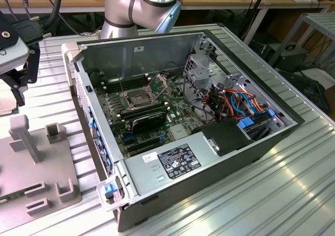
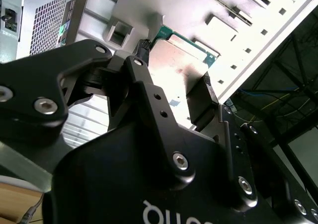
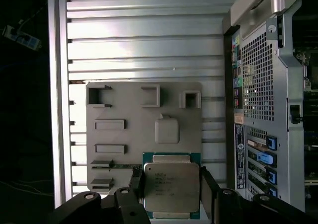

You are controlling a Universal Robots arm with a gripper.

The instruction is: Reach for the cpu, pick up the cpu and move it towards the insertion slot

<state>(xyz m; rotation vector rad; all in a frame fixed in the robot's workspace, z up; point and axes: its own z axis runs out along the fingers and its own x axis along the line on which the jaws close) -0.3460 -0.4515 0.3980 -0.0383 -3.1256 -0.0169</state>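
The cpu (image 3: 171,184) sits squarely between the jaws. In the first wrist view one black finger (image 3: 136,186) stands just beside one edge of the chip and the other finger lies against the opposite edge; in the second wrist view the same chip (image 2: 181,60) shows beyond the fingertips, its green border toward the holder plate (image 3: 124,149). The jaws are spread to about the chip's width. Whether the pads press the edges or stand a hair clear cannot be told, nor whether the chip is lifted off the plate. The chip is square, so no long axis governs the grasp; its edges run parallel to the fingers.

In the exterior view the gripper (image 1: 13,63) hangs at the 9 o'clock edge, pointing down over the grey plate on the worktop (image 1: 293,194). The insertion slot (image 1: 137,98) lies well apart, inside the open computer case (image 1: 172,163), toward 3 o'clock from the gripper.
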